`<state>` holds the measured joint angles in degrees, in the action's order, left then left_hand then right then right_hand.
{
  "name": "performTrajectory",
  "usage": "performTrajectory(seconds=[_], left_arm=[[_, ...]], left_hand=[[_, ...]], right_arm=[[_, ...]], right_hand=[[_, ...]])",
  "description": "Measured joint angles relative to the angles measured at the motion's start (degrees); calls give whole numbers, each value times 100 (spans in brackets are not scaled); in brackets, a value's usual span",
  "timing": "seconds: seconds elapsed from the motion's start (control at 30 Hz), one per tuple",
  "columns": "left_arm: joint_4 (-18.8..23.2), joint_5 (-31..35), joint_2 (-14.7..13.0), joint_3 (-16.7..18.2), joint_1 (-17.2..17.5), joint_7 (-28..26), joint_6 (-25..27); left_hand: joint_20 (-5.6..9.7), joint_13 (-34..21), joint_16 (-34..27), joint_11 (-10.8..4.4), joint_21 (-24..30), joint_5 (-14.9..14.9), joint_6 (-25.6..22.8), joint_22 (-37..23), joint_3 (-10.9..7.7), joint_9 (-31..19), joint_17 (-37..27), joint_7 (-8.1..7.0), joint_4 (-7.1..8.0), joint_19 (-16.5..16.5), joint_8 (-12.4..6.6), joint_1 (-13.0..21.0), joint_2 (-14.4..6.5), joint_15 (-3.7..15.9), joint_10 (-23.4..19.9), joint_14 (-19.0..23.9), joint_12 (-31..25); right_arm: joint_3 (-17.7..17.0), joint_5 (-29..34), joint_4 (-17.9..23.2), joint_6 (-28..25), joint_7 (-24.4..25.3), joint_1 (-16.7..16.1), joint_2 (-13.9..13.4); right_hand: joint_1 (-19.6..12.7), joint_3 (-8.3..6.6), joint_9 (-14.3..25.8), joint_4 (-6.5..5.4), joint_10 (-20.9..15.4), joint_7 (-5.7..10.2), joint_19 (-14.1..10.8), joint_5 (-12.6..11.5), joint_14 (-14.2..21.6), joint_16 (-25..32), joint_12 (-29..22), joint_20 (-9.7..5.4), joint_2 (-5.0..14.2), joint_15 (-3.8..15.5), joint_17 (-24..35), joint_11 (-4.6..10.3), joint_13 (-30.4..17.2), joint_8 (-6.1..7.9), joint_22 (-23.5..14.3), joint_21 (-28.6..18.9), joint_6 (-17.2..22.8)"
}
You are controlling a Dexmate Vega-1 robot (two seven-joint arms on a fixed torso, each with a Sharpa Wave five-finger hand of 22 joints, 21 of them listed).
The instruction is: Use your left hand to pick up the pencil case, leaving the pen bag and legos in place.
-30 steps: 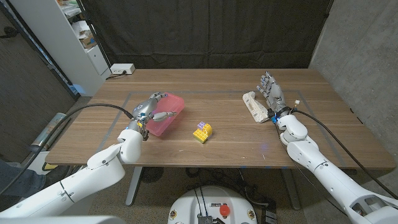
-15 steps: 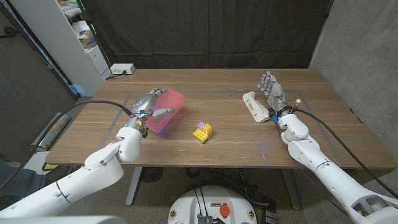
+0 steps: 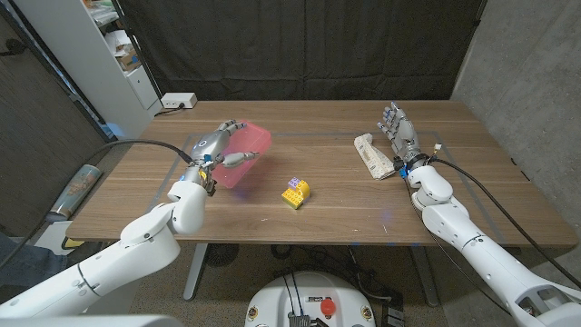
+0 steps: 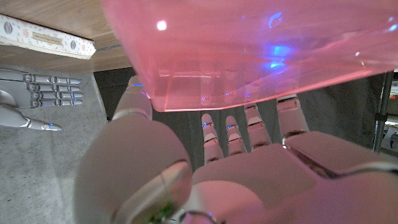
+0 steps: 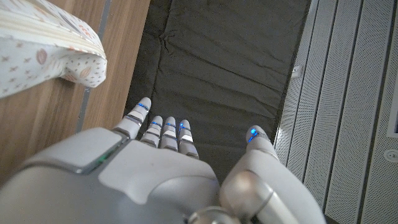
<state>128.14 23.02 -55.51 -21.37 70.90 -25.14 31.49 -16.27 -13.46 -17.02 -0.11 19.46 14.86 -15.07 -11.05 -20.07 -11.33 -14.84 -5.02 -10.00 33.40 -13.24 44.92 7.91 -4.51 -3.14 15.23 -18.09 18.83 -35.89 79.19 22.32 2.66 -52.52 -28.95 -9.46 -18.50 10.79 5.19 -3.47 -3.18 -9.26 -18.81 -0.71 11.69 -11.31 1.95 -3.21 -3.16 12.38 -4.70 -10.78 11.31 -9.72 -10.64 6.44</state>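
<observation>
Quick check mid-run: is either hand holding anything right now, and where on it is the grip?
The left hand holds the pink pencil case at its left end, fingers on one side. The right hand holds nothing, standing open beside the pen bag.

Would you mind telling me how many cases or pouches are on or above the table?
2: the pink pencil case held by the left robot hand, and the pale pen bag lying beside the right robot hand.

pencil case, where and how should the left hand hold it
Across its short width, at the end nearest the robot, coming from the robot's side. The pencil case is a long, rigid pink box, so thumb and fingers can pinch opposite long walls, as the left hand does now.
</observation>
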Motion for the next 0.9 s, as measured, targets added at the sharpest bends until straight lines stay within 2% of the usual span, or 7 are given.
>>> performTrajectory(seconds=[0.9], left_arm=[[282,373,21,172,-73,169,35]], left_hand=[[32,-27,-17,-30,-6,51,-61,0,1,1,-48,61,1,-19,44,8,8,-28,-31,25,0]], right_arm=[[5,0,19,-38,5,5,-8]], right_hand=[[0,0,0,0,0,0,0,0,24,0,0,0,0,-24,0,0,0,0,0,0,0]])
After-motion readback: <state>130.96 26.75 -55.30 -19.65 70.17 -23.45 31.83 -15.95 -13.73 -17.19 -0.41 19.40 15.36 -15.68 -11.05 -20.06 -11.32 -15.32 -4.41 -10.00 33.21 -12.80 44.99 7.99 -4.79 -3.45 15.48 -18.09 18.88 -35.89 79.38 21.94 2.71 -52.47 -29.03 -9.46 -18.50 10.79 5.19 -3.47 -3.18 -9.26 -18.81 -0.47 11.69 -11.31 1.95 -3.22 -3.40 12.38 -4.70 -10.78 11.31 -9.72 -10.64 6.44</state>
